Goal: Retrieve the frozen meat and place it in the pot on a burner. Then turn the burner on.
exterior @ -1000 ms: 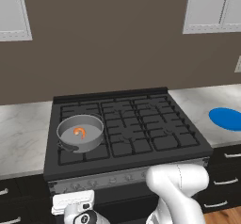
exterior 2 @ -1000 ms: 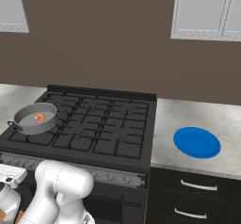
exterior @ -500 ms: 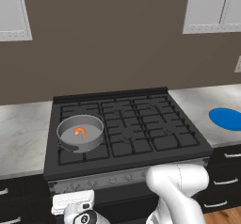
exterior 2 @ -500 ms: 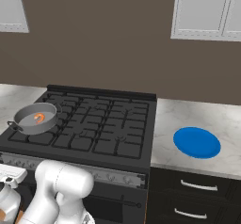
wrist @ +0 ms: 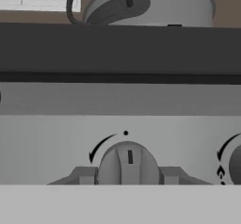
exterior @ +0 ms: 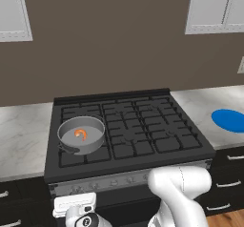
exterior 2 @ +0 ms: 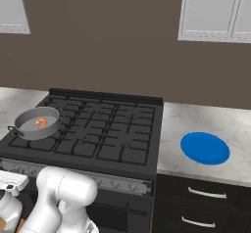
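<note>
At the range front, end effector (wrist: 128, 176) apparently grips knob (wrist: 128, 164).

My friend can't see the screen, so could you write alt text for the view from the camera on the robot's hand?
Close-up of a grey stove knob on the range's silver control panel, with the end effector fingertips on either side of it. Its marker line points straight up toward a small dot. Above the stove's black edge sits the grey pot with its dark loop handle.
</note>
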Robot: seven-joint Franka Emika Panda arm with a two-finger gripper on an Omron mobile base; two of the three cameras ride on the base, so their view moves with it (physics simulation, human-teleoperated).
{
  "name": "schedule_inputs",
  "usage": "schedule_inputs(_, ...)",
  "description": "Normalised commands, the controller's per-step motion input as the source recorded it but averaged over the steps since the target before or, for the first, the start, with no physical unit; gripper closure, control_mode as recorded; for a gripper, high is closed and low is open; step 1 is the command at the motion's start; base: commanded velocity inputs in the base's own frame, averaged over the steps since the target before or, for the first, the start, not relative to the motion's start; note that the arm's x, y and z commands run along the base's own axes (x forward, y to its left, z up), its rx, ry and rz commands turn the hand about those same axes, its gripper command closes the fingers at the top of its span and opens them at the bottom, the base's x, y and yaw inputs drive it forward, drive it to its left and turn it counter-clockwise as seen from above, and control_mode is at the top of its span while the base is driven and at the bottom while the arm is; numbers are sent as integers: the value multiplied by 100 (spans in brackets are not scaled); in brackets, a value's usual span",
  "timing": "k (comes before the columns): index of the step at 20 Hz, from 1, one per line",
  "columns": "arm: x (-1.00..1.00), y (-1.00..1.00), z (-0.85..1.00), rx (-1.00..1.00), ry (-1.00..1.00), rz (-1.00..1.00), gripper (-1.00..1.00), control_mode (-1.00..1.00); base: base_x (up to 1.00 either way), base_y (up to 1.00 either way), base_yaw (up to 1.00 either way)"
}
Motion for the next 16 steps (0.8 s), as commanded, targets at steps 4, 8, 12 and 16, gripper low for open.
schedule_inputs(4, 0, 0, 0, 0, 0, 0, 100, -100, 0, 0, 0)
schedule_inputs(8, 3, -4, 0, -2, 0, 2, 100, -100, 0, 0, 0)
schedule_inputs(12, 0, 0, 0, -11, -1, 7, 100, -100, 0, 0, 0)
schedule_inputs(16, 0, 0, 0, -23, -1, 13, 100, -100, 0, 0, 0)
